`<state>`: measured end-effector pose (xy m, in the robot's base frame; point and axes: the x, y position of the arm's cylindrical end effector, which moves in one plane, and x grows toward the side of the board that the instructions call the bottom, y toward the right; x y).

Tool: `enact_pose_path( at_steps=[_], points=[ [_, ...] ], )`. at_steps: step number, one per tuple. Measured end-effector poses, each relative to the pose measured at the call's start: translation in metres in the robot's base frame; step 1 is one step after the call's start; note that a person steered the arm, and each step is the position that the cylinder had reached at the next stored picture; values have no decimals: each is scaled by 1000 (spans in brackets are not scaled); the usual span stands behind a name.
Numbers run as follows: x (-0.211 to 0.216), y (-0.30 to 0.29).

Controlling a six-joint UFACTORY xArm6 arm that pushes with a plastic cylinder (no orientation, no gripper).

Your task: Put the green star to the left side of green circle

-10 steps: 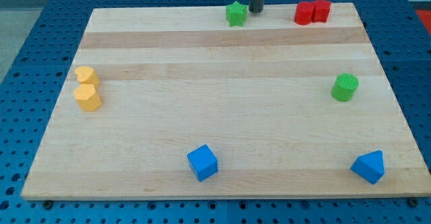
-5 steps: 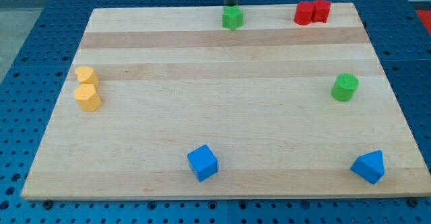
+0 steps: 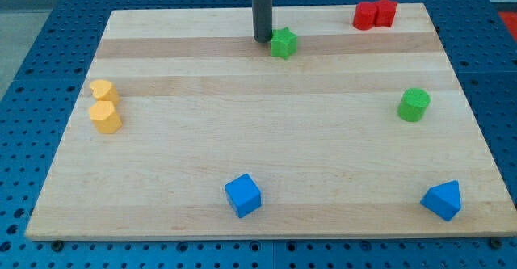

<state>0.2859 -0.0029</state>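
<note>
Two yellow blocks [image 3: 104,107] touching, left edge | blue cube [image 3: 242,195] bottom edge | my tip [image 3: 262,39] just left of green star [image 3: 283,43], near top edge; rod has no fingers | green circle [image 3: 414,105] right edge, well apart

Bright, even overhead light; the bench [image 3: 161,164] shows soft, short shadows under blocks, no glare, sharp focus throughout.

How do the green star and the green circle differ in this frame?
The green star has a pointed outline; the green circle is a round, upright cylinder. The star sits near the view's top, just right of my tip; the circle stands alone toward the view's right edge, lower down. Both are the same green.
</note>
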Motion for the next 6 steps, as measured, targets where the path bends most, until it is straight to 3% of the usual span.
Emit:
enact_pose_path(
  at_steps=[2, 6],
  points=[
    [22, 74],
    [114, 139]
  ],
)
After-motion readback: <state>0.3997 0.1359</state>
